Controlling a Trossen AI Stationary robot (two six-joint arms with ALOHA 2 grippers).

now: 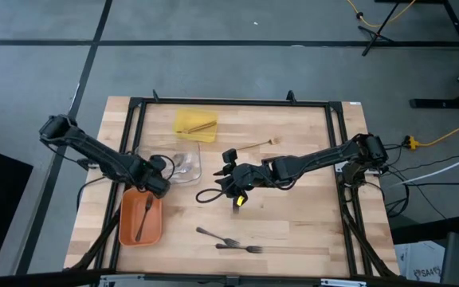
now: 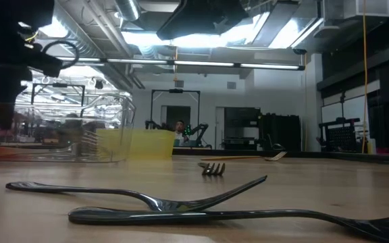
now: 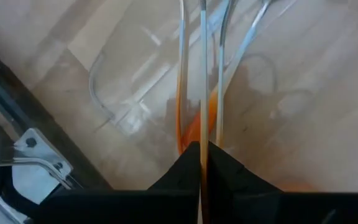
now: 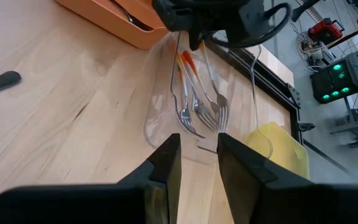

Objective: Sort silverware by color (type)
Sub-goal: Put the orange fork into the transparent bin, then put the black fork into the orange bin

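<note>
A: On the wooden table (image 1: 293, 215), where is the silverware now?

B: It lies in several places. The clear tray (image 1: 186, 167) holds the silver pieces with orange handle tips (image 4: 197, 102). The orange tray (image 1: 141, 219) in front of it holds one dark fork (image 1: 143, 217). The yellow tray (image 1: 195, 125) at the far side holds something tan, but I cannot tell which kind. One gold-coloured utensil (image 1: 260, 144) lies alone on the table, near the yellow tray.

A: And the forks at the near edge?

B: Two dark forks (image 1: 231, 241) lie there, just beside each other. In the low view they are close to the camera and seem to cross (image 2: 181, 202).

A: What does the left gripper (image 1: 159, 177) do?

B: It is between the clear tray and the orange tray, at the clear tray's corner. In the left wrist view its fingers (image 3: 179, 171) are pressed together, with only a thin line between them. A thin silver handle passes along this line, so it seems to pinch one silver piece (image 3: 202, 68), but I am not fully sure.

A: And the right gripper (image 1: 237, 195)?

B: It is near the middle of the table, pointing at the clear tray. In the right wrist view its fingers (image 4: 166, 158) are spread a little and nothing is between them. A small yellow thing (image 1: 238, 202) is at its tip in the high view; I cannot tell what it is.
</note>
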